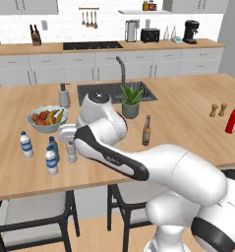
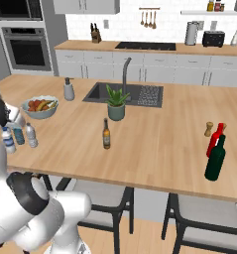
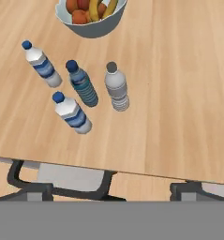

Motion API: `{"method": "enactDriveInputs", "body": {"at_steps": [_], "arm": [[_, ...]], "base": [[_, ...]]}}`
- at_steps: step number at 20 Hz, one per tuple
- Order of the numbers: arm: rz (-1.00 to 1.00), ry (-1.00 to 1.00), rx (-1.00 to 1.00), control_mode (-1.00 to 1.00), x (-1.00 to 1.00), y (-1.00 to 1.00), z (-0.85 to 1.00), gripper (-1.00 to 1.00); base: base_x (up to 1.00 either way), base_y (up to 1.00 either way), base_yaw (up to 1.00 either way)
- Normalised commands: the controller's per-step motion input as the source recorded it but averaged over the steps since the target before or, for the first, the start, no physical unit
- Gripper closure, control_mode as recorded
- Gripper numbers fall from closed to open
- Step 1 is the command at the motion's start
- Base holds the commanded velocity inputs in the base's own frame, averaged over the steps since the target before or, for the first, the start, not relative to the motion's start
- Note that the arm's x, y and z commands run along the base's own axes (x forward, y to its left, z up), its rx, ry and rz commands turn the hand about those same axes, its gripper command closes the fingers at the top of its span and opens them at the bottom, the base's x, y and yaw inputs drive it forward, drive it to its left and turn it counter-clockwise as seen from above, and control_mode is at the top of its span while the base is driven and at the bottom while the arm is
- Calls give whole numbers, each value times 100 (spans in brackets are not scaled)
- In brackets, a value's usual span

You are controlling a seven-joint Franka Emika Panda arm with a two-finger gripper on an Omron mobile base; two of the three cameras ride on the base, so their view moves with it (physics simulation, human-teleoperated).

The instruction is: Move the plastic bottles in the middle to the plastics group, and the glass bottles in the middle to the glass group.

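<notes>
Several small water bottles stand together near the counter's front left. A plain greyish bottle (image 3: 116, 87) (image 1: 71, 151) is beside a blue-tinted one (image 3: 83, 84) (image 1: 52, 146). Two clear blue-labelled ones (image 3: 72, 112) (image 3: 43, 65) stand close by. My gripper (image 1: 67, 138) hovers just above the greyish bottle, open, with nothing in it. The slim amber glass bottle (image 1: 146, 130) (image 2: 106, 134) stands alone mid-counter. The red bottle (image 2: 215, 140) and dark green bottle (image 2: 215, 158) stand at the far right.
A fruit bowl (image 1: 46, 119) sits behind the water bottles. A soap dispenser (image 1: 64, 96), the sink (image 1: 114, 91) and a potted plant (image 1: 131, 102) lie further back. Wooden shakers (image 1: 218, 110) stand near the red bottle. Chairs (image 3: 62, 180) sit under the counter's front edge.
</notes>
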Motion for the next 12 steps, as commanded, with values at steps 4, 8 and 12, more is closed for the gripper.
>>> {"method": "enactDriveInputs", "body": {"at_steps": [4, 8, 12], "arm": [[0, 0, 1, -100, -53, -100, 50, -100], [0, 0, 0, -100, -28, -100, 33, -100], [0, 0, -12, -100, -6, -100, 17, -100]], "base": [[0, 0, 0], [0, 0, 0], [0, 0, 0]]}}
